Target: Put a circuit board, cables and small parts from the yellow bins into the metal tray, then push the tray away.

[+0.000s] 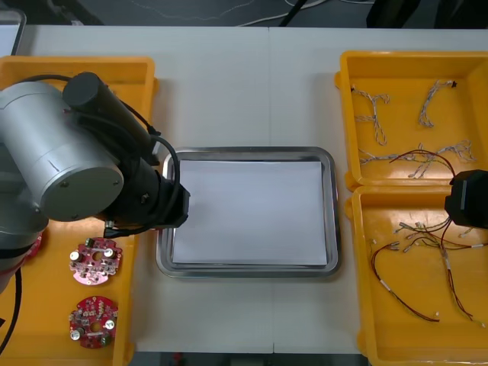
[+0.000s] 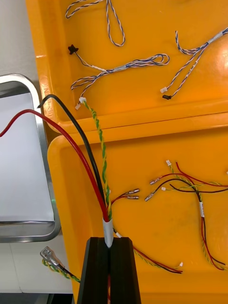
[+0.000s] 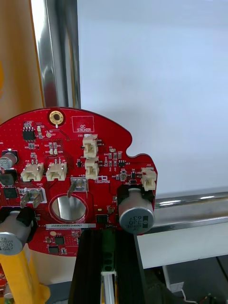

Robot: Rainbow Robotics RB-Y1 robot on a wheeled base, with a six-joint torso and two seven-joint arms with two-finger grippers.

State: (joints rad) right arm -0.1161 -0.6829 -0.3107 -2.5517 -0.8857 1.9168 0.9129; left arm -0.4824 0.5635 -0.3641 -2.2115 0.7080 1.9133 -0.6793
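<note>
Left gripper [image 3: 108, 237] has its 2 black fingers drawn in tight on a green block at the edge of a round red circuit board [image 3: 71, 175], with just that block's width between them. The board carries white connectors, 2 silver cylinders, a shiny round opening near its middle, a gold-ringed hole by its far edge and a notch cut into its outline. Beyond the fingers, the board hangs over the near left corner of the metal tray [image 1: 248, 155], crossing the shiny rim, with the tray's white inside lying past it. In the front view the left arm's end sits at the tray's left edge.

Right gripper [image 2: 109, 242] is pinched nearly closed on a cable bundle [image 2: 95, 175], gripping it at a white sleeve. From the sleeve a red wire, a black wire and a yellow-green twisted pair rise away from the fingers; the red and black ones arch toward the tray. This gripper is over the near right yellow bin [image 1: 362, 305], where more red and yellow cables [image 1: 412, 305] lie loose.

On the left, at least 3 more red boards [image 1: 96, 261] lie in the near left bin [image 1: 128, 305].

Farthest off, the far right bin [image 1: 347, 114] holds twisted blue and white cables [image 1: 374, 114].
</note>
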